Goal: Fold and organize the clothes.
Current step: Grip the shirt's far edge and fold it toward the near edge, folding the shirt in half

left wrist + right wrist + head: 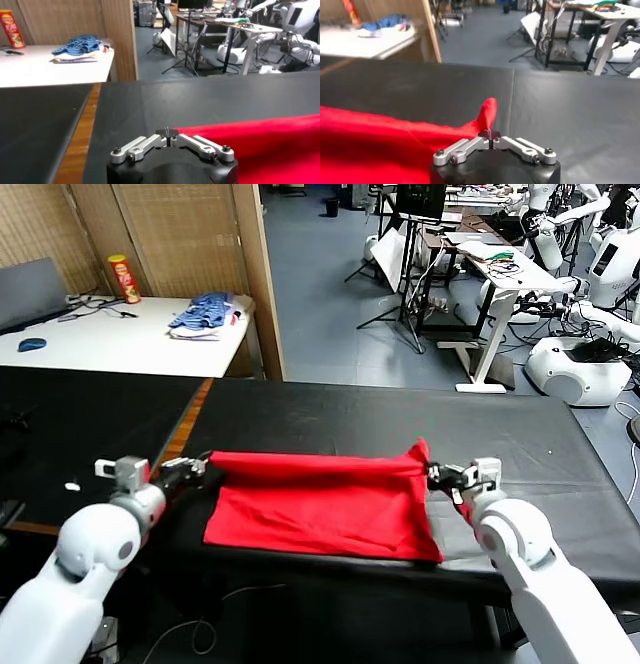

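Note:
The clothes are one bright red T-shirt (320, 509) lying on the black table (520, 444), its far edge lifted and stretched between my two grippers. My left gripper (205, 468) is shut on the shirt's far left corner; in the left wrist view the red cloth (270, 145) starts right at the shut tips (167, 132). My right gripper (435, 474) is shut on the far right corner, where a peak of red cloth (487, 112) stands up from its tips (490, 135). No print or label shows.
A second black table (80, 414) adjoins on the left across a wooden strip (185, 429). Behind it a white table (100, 339) carries blue folded garments (205, 314) and a chip can (124, 278). A wooden post (260, 274) stands behind; desks and other robots fill the back right.

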{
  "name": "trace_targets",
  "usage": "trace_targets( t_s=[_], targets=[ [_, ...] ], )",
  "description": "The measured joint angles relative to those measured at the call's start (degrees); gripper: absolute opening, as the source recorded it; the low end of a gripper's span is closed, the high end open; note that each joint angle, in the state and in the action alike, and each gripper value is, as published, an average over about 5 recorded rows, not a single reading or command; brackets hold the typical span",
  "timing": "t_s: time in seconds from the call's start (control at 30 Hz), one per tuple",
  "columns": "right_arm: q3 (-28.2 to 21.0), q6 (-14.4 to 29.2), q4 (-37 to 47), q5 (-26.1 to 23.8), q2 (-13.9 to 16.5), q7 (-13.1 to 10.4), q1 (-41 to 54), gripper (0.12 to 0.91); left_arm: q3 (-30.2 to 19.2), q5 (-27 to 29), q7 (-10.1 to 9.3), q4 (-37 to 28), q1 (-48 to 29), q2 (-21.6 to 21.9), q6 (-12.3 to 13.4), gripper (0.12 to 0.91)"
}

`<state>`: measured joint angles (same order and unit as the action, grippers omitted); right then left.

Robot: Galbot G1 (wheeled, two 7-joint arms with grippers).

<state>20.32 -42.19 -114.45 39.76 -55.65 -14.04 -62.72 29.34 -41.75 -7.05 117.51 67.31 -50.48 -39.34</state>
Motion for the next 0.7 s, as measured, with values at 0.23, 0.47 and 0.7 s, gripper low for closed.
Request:
trace_targets(
  t_s=[0.23,0.47,0.7],
  targets=[
    [0.4,0.0,-1.2,-0.7,1.1,0.4,-3.7,0.125,1.5,2.7,0.41,2.9,5.5,-0.7,-0.8,0.125],
    [0.1,0.0,-1.5,-1.0,1.1,1.3,-5.7,0.136,1.7,5.8,1.18,3.4,8.8,-1.7,-1.9,0.125],
    [2.2,0.0,-3.6,1.0,1.8,1.5,-7.3,0.429,2.1,8.1,1.89,4.3,10.9,-2.4,-2.9,0.224]
  ],
)
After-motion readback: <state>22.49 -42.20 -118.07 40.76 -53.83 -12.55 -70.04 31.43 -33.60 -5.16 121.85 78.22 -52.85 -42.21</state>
